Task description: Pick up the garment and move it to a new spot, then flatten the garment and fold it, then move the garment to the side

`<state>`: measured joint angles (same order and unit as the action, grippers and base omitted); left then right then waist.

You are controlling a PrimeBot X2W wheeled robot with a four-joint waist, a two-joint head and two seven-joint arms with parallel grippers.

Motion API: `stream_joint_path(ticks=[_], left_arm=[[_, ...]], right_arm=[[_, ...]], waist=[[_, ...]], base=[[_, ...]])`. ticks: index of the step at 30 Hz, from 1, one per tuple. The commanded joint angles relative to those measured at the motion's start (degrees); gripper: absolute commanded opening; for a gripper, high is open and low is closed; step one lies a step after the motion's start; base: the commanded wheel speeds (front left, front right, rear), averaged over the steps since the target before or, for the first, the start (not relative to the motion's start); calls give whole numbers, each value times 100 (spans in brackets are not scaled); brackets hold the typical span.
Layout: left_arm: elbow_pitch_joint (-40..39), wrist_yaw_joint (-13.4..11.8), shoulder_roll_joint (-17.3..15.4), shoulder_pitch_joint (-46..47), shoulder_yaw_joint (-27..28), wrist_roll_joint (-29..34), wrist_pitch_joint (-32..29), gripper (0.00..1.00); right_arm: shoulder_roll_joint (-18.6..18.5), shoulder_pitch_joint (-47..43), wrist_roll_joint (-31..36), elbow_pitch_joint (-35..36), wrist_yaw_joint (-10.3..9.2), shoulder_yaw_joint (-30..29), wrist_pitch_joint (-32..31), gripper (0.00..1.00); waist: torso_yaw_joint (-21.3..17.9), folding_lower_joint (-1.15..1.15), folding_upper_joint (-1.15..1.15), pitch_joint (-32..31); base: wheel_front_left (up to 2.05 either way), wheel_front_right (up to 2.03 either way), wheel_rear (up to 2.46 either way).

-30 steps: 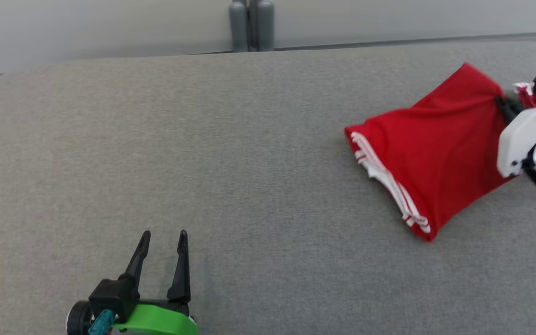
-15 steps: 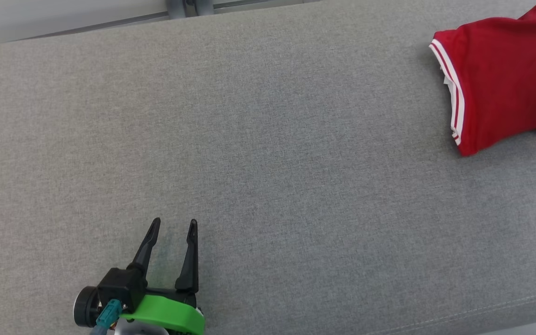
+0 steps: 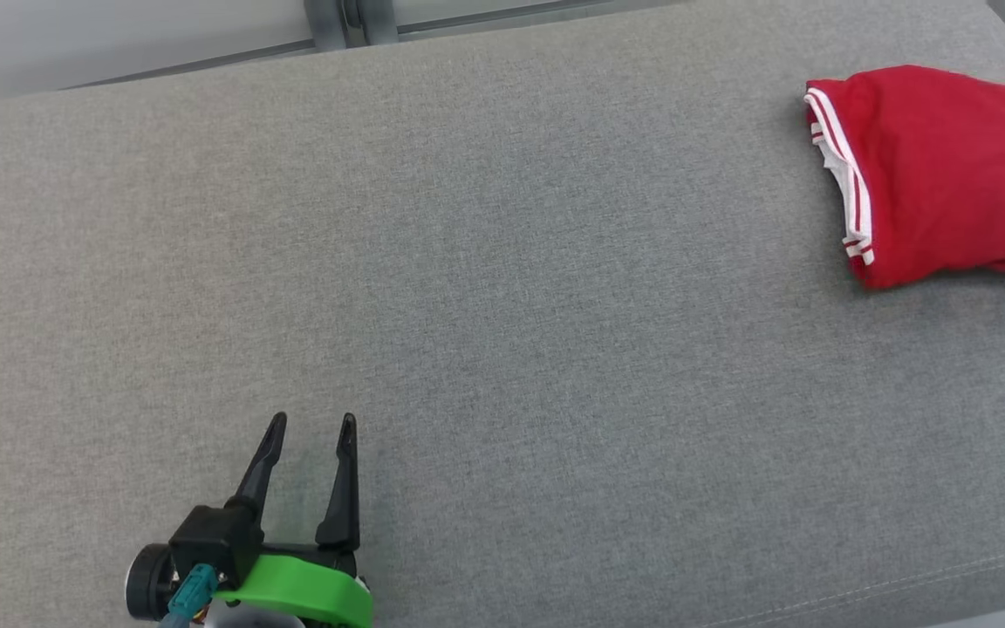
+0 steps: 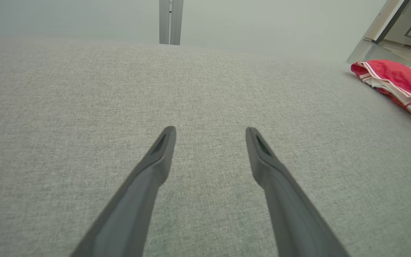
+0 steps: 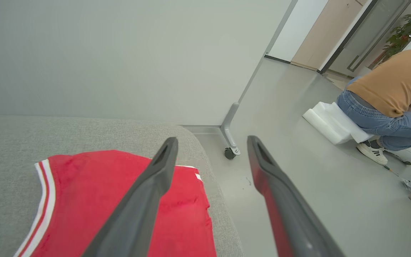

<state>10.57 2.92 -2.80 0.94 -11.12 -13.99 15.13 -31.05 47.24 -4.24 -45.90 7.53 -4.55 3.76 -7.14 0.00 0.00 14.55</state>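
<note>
The garment (image 3: 947,166) is red with white stripes along one hem and lies folded at the far right end of the grey table (image 3: 502,262). It also appears at the right of the left wrist view (image 4: 398,84). My left gripper (image 3: 312,420) rests open and empty over the table's near left part (image 4: 211,129), far from the garment. My right gripper (image 5: 212,139) is open above the garment's right end (image 5: 84,192) and the table's rounded corner, with nothing between its fingers.
Beyond the table's right edge is bare floor with a castor foot of a partition (image 5: 230,151). A person (image 5: 387,89) crouches there on white foam blocks (image 5: 330,121). A grey post (image 3: 354,17) stands behind the table.
The head camera has shifted. My right gripper, shut on the garment's corner a second ago, has opened and let go; the garment now lies flat. The left gripper has moved slightly across and down.
</note>
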Motion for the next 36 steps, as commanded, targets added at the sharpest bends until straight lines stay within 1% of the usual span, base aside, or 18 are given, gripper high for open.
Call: stream_joint_path(ticks=[1,3,6,8,11,12,14,16,18,23,26,28,30,32,34,35,36], left_arm=[[-14,-53,-21,-68,64,14,-1,100],[-50,-96,-21,-127,143,-43,-1,100],[-103,-193,-20,-257,284,-90,-1,100],[-184,-282,-21,-328,384,-42,-1,100],[-286,-387,-21,-476,527,-37,-1,100],[-312,-404,-20,-539,572,-36,-1,100],[-301,-441,-19,-630,648,20,-1,100],[-244,-456,-21,-712,720,66,-1,100],[-170,-481,-18,-784,795,115,-1,100],[-164,-490,-20,-776,1063,173,-1,100],[-53,-460,-21,-752,1159,240,-1,100],[64,-541,-22,-726,1238,314,-1,100],[126,-546,-21,-661,1281,322,-1,100],[167,-512,-20,-613,1314,345,-1,100],[205,-336,-20,-598,1250,262,-1,100],[218,-312,0,-667,1257,257,-3,0],[258,-310,13,-669,1255,246,-10,0]], right_arm=[[32,-188,139,130,-11,-43,230,100],[113,-485,326,379,-11,-109,692,100],[366,-1093,501,867,-11,-209,1055,100],[608,-1565,570,1340,-10,-243,1128,100],[988,-2386,617,2356,-11,-394,1138,100],[1166,-2732,620,2697,-11,-440,1137,100],[1446,-3261,613,3210,-10,-440,1138,100],[1669,-3743,623,3553,-10,-356,1139,100],[1832,-4196,613,3754,-11,-250,1139,100],[2195,-4895,525,3928,-11,-75,1140,100],[2348,-5120,523,3942,-10,-26,1140,100],[2410,-5184,538,3920,-11,33,1141,100],[2424,-5195,558,3862,-10,106,1141,100],[2445,-5151,563,3840,-11,113,1141,100],[2498,-5107,563,3836,-10,106,1141,100],[2501,-5150,538,3834,1,112,1127,0],[2512,-5152,526,3799,2,119,1122,0]], waist=[[20,0,0,-122],[47,0,0,-246],[110,0,0,-487],[166,0,0,-658],[249,0,0,-884],[279,0,0,-961],[326,0,0,-1099],[379,0,0,-1253],[465,0,0,-1370],[647,0,0,-1483],[715,0,0,-1526],[734,0,0,-1550],[741,0,0,-1562],[751,0,0,-1563],[773,0,0,-1552],[767,0,0,-1557],[768,0,0,-1557]], base=[[0,0,0],[0,0,0],[0,0,0],[0,0,0],[0,0,0],[0,0,0],[0,0,0],[0,0,0],[0,0,0],[0,0,0],[0,0,0],[0,0,0],[0,0,0],[0,0,0],[0,0,0],[0,0,0],[0,0,0]])
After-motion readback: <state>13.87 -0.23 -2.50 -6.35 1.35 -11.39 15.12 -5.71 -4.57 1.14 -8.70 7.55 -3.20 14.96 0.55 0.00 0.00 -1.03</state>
